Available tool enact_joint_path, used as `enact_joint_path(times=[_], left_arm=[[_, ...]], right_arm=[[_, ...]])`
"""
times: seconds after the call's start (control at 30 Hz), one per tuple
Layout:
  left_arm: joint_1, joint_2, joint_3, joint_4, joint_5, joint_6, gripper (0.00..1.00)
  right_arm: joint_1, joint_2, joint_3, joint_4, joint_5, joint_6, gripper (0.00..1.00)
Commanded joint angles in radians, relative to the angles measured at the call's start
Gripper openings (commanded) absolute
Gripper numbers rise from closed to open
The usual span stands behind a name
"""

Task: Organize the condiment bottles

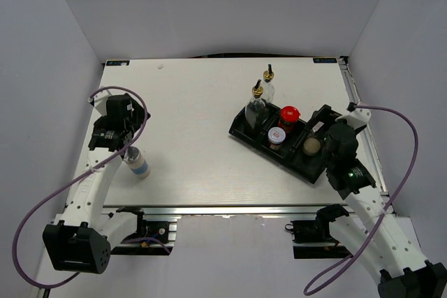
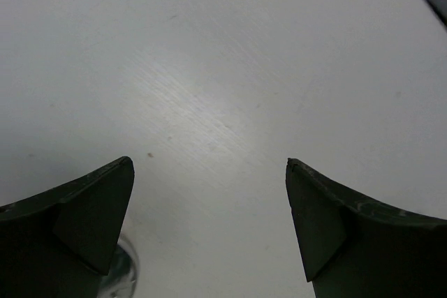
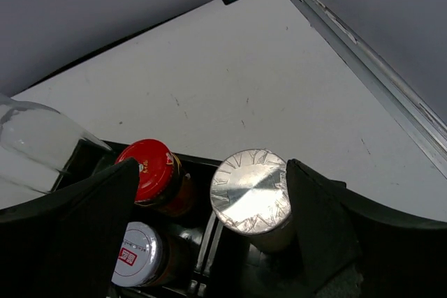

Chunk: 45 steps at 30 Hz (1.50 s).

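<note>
Nearest to the arms, on the left side of the counter (image 1: 195, 144), the white blue-banded bottle (image 1: 140, 163) was alone, just beside the left gripper (image 2: 209, 165), whose fingers were spread wide over the bare surface and held nothing. On the right side lay the black tray (image 1: 241, 130). The right gripper (image 3: 211, 164) hung over its right compartment, fingers apart on both sides of the silver-lidded jar (image 3: 250, 190) and not clamped on it. The middle compartment held the white-lidded jar (image 1: 276, 136) and, behind it, the red-capped jar (image 1: 288, 116). One glass bottle (image 1: 256, 106) with a gold pourer was in the left compartment. The second glass bottle (image 1: 269, 85) was farthest, at the back of the same compartment.
</note>
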<state>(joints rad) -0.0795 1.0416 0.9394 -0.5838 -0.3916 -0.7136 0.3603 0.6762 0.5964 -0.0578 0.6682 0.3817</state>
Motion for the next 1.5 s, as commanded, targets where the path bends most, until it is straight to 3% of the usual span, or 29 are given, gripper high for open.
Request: enact_joint_path(times=[0.0,0.2,0.37,0.77,1.1,1.23,1.3,1.37,1.47], left_arm=[[0.006,0.004,0.044,-0.227,-0.122,0.045,0.98],[0.007,0.037,0.026,-0.332,-0.089,0.092,0.98],[0.006,0.054,0.004,-0.321,-0.006,0.118,0.98],[0.006,0.1,-0.005,-0.387,-0.084,0.167,0.98],[0.006,0.112,-0.016,-0.343,0.105,0.229,0.66],[0.006,0.084,0.002,-0.317,0.18,0.243,0.4],[-0.005,0.071,0.006,-0.269,0.299,0.241,0.35],[-0.048,0.064,0.036,-0.26,0.33,0.234,0.25],[-0.228,0.078,0.104,-0.24,0.246,0.207,0.17]], right_arm=[[-0.001,-0.024,0.045,0.009,-0.015,-0.015,0.89],[-0.001,-0.055,0.037,0.01,0.02,-0.007,0.89],[-0.003,-0.09,0.006,0.036,0.007,-0.021,0.89],[-0.001,-0.113,0.006,-0.014,0.039,-0.009,0.89],[-0.001,-0.122,0.017,-0.054,0.12,0.002,0.89],[-0.003,-0.15,0.008,-0.047,0.117,0.003,0.89],[-0.003,-0.156,0.006,-0.048,0.123,0.005,0.9],[-0.003,-0.162,0.006,-0.063,0.145,0.014,0.89],[-0.001,-0.164,0.016,-0.099,0.206,0.051,0.9]])
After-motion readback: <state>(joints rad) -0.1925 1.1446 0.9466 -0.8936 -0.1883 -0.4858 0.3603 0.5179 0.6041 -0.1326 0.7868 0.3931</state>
